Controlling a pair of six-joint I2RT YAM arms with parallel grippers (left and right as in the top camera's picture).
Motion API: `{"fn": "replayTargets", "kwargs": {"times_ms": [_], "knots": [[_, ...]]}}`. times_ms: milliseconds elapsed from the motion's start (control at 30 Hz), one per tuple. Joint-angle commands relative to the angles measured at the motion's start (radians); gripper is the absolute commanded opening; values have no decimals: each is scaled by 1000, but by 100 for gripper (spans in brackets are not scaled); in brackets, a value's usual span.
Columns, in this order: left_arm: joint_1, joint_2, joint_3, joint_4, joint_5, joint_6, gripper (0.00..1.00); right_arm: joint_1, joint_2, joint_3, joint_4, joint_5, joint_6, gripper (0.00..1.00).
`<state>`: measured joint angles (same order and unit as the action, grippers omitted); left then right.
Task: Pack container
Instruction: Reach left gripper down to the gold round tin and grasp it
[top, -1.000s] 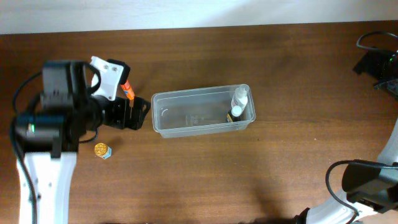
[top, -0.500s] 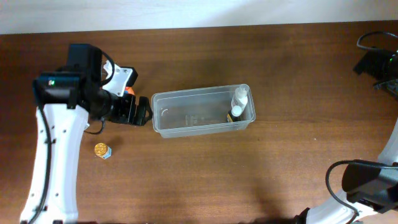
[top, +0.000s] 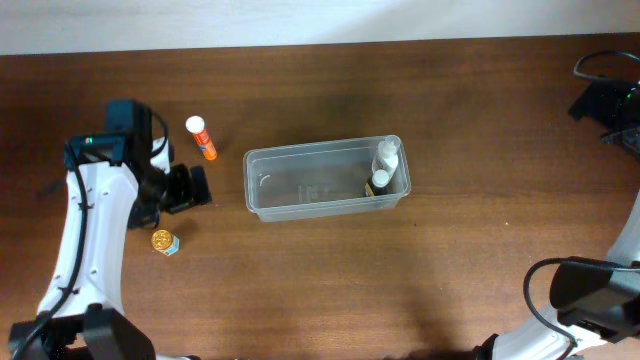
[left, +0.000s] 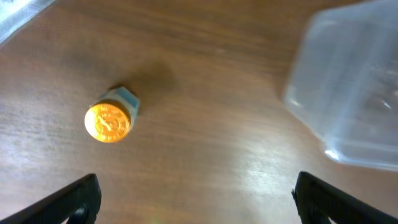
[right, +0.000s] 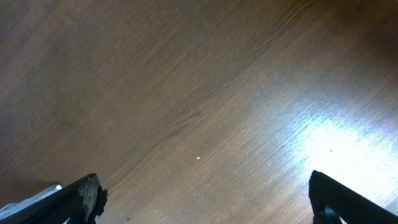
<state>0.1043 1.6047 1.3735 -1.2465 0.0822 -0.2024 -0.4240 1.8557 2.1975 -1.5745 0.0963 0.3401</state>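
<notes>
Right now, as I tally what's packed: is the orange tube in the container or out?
Out. The orange tube lies on the table beside the container, apart from its wall.

Blurred left wrist view, glare on table (right: 329, 140)

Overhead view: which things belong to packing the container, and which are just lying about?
Part of the job: the clear container; the white bottle already inside it; likely the orange tube and the gold-lidded jar, both outside it.
Neither: my own black right gripper with cables at the right edge.
</notes>
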Motion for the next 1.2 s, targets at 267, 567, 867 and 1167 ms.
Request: {"fn": "replayTargets", "kwargs": {"times_ms": [267,567,867,1167], "knots": [[89,6,-163,170,-80,-55,99,-2,-14,15,0,2,6,98],[89,6,-241,235,-132,-55,99,-2,-14,15,0,2,6,98],[89,7,-313,332,-133,-54,99,-2,-14,15,0,2,6,98],[89,26,-366,396,-158,-51,99,-2,-14,15,0,2,6,98]]}}
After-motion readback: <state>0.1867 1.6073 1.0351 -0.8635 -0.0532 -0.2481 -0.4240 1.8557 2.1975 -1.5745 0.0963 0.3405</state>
